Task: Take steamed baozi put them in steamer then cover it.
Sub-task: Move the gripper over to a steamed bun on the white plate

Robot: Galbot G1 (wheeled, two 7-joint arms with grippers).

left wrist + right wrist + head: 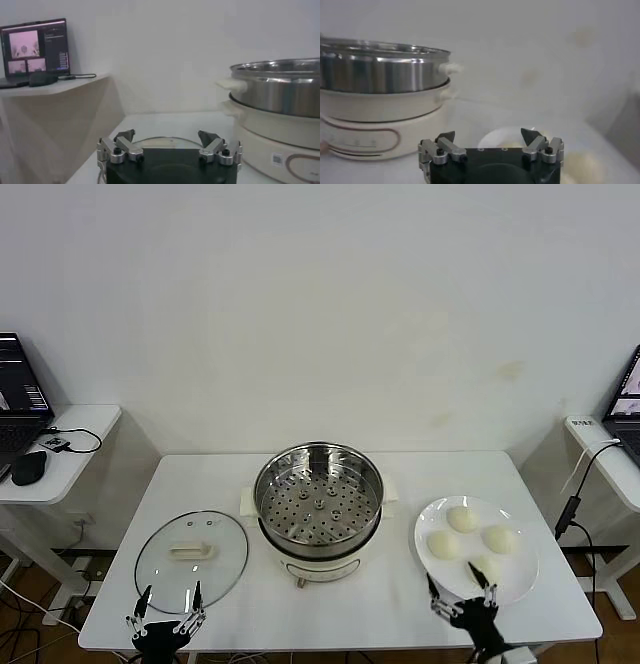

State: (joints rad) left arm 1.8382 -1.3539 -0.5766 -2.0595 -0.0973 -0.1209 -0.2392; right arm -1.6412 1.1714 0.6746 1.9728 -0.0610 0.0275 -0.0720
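Several cream-white baozi lie on a white plate at the table's right. The steel steamer with its perforated tray stands empty at the table's centre on a cream base; it also shows in the left wrist view and the right wrist view. The glass cover with a cream handle lies flat at the left. My left gripper is open at the front edge, just before the cover. My right gripper is open at the plate's front rim, near the nearest baozi.
Side desks with laptops stand at far left and far right. A black cable hangs by the table's right edge. A white wall is behind the table.
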